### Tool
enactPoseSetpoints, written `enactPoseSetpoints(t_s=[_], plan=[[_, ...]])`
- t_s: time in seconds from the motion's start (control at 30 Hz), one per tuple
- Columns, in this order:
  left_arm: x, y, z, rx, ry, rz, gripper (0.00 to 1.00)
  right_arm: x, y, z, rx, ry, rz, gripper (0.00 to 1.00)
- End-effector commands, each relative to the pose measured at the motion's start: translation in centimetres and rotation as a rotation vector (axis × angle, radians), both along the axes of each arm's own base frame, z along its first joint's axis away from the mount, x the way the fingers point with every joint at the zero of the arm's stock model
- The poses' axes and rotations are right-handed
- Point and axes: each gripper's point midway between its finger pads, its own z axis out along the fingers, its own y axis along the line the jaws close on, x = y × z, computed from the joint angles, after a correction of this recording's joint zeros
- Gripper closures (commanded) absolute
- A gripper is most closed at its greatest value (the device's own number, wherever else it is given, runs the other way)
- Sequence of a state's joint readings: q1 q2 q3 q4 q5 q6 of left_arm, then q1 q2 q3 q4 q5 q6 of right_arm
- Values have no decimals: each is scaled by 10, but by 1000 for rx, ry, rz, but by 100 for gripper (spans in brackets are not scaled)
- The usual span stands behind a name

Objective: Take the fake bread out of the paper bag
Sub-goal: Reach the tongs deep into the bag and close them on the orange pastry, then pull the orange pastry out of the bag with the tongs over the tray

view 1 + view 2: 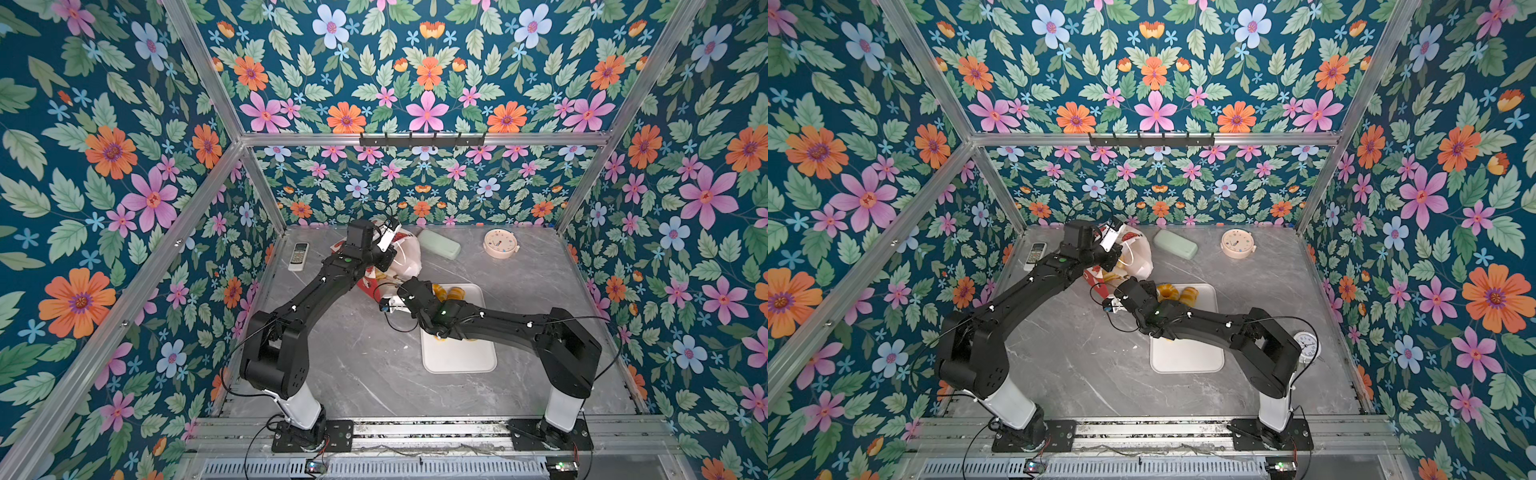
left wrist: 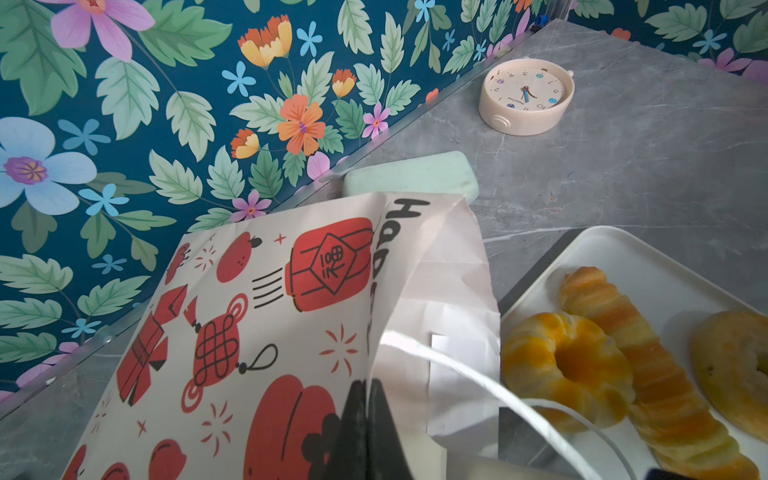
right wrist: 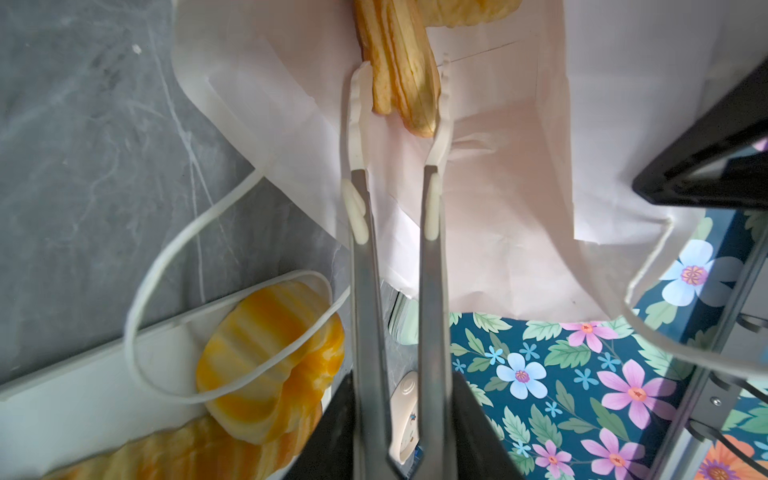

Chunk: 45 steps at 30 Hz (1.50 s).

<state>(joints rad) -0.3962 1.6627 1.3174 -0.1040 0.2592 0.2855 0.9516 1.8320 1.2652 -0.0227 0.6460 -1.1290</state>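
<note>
Croissant (image 3: pixel 401 70) — where is it?
— Inside the paper bag (image 3: pixel 498 166), between the white tips of the tongs (image 3: pixel 365 291). The tips stand narrow, one against each side of it.
— Who holds the tongs?
— The right gripper (image 3: pixel 405 444), clamped on them. The right arm (image 1: pixel 498 318) stretches low over the tray (image 1: pixel 457 353).
— And the left?
— The left arm (image 1: pixel 299 299) reaches forward, wrist turned over the bag. The left gripper (image 2: pixel 368 415) is pinched tight on the bag's edge.

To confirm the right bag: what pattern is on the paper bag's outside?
The paper bag: white with red lanterns, knots, black lettering; best in left wrist view.
</note>
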Motion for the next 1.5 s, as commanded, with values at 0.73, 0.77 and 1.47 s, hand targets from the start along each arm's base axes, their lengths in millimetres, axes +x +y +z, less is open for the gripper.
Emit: enactPoseSetpoints(t_s=[0.73, 0.77, 1.47], plan=[[13, 3, 6, -15, -30, 49, 100, -34, -23, 40, 192, 200, -167, 91], [13, 3, 6, -16, -32, 51, 100, -37, -25, 43, 203, 211, -174, 92], [32, 9, 2, -19, -46, 136, 100, -104, -78, 95, 459, 432, -346, 99]])
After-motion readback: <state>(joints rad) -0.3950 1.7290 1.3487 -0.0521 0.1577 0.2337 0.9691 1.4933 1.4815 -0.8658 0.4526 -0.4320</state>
